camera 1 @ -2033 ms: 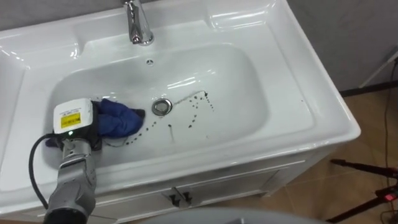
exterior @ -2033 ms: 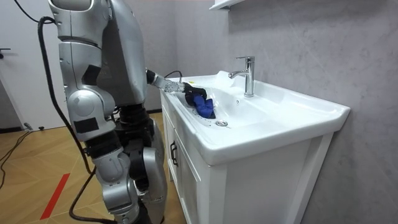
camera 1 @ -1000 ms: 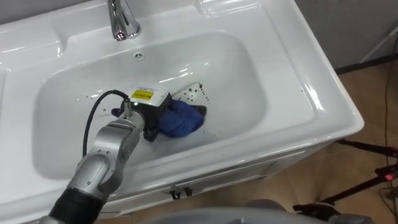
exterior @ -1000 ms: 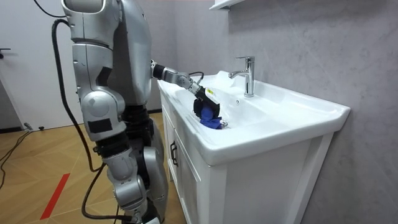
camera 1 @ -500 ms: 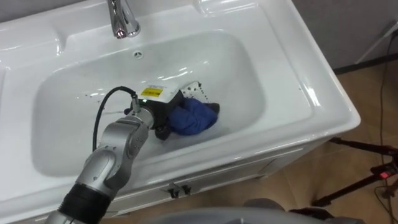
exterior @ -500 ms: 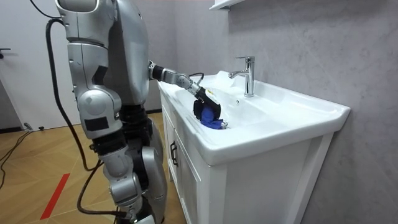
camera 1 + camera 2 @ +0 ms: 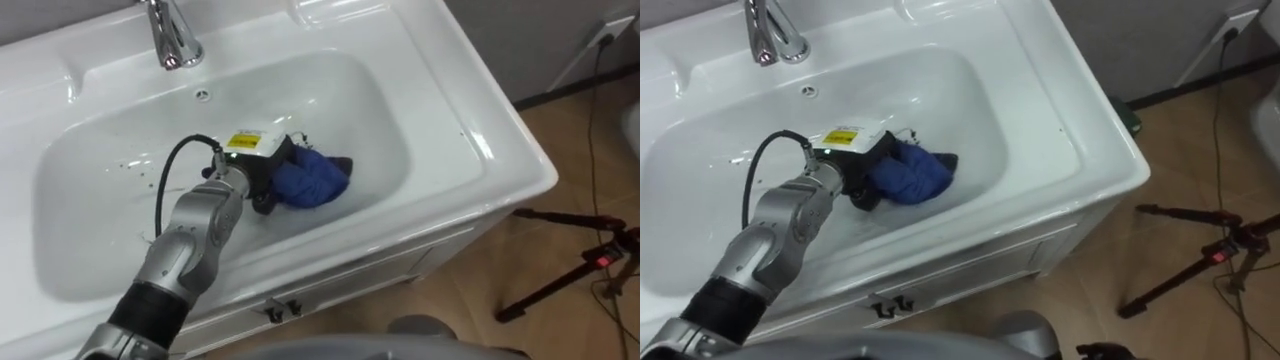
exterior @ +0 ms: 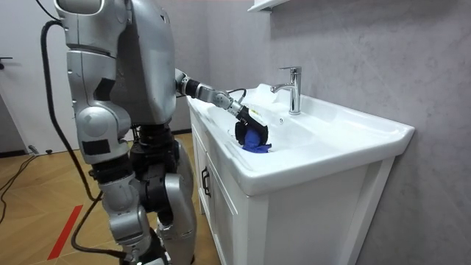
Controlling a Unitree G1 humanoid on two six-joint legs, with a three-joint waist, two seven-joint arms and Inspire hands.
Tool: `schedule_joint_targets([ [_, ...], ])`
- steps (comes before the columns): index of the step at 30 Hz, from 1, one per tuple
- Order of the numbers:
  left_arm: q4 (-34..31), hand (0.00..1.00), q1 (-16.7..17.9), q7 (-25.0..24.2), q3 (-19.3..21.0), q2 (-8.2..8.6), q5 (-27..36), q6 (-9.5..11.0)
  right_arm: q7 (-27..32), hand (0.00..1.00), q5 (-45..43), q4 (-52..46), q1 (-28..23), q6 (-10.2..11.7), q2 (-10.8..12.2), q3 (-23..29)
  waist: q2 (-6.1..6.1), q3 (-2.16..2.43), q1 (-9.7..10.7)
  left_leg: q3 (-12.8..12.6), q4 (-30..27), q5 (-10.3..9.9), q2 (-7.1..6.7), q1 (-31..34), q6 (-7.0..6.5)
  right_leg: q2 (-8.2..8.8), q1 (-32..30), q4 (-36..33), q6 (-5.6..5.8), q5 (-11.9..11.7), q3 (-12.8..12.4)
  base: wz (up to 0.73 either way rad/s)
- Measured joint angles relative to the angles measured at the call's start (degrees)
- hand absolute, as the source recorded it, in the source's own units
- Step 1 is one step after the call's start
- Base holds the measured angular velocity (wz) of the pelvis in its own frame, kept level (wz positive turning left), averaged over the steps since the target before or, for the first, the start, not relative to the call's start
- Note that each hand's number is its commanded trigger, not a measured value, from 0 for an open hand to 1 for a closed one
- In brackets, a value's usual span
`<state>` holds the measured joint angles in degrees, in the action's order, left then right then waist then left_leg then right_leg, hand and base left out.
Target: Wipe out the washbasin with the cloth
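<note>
Since two seconds ago, the left hand (image 7: pixel 248 160) and the blue cloth (image 7: pixel 312 181) have swept together from the left end of the white basin (image 7: pixel 385 95), across its middle, to right of centre. The drain and most of the dark specks beside it now lie hidden under them. The cloth sits bunched on the basin floor, touching the hand. It spreads from the hand toward the robot's right, its long axis running left to right, with bare basin between it and the right wall. The fingers are buried in the cloth, so I cannot tell whether they clutch it or press it flat. The tap (image 7: pixel 168 38) stands at the back rim, well apart.
</note>
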<state>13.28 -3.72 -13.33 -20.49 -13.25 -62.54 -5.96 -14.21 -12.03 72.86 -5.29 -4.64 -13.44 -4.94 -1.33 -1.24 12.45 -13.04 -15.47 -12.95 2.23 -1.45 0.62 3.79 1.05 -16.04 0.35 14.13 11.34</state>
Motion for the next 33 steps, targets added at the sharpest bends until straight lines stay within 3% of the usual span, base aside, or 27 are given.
schedule_joint_targets([
  [5,4.85,1.0,-1.69,2.99,0.44,1.38,-0.54,-0.41,1.5,0.0,0.27,0.02,-1.18,-0.68,0.22,0.1,0.22,-0.04,-0.09,-1.81,0.09,0.0,0.14,-1.22,0.0,-0.11,0.04,-0.75,-0.02,0.01,-1.68,-0.16],
  [12,10.57,1.0,-3.2,8.22,2.44,2.73,0.08,-1.16,3.44,0.0,0.48,-0.89,-1.81,-2.78,2.42,0.74,1.74,0.08,0.6,-2.66,0.09,-0.11,0.41,-1.77,-0.18,-0.63,-0.04,-0.68,0.02,-0.32,-3.34,-0.09],
  [24,17.71,1.0,-6.83,11.8,4.29,3.12,1.81,-1.09,3.61,0.0,3.1,-1.98,-3.07,-3.0,2.45,1.28,0.82,0.67,1.74,-4.23,-0.02,-0.64,1.25,-1.4,-0.55,-1.36,-1.11,-0.74,-0.21,-1.16,-4.38,-0.06],
  [33,19.96,1.0,-6.92,16.01,7.71,3.16,1.67,-1.12,4.09,0.0,3.72,-3.6,-4.62,-3.43,2.44,1.92,1.4,0.35,1.61,-5.59,0.12,-0.79,1.55,-1.07,-0.34,-1.93,-2.25,-1.05,-0.33,-1.17,-6.35,-0.09],
])
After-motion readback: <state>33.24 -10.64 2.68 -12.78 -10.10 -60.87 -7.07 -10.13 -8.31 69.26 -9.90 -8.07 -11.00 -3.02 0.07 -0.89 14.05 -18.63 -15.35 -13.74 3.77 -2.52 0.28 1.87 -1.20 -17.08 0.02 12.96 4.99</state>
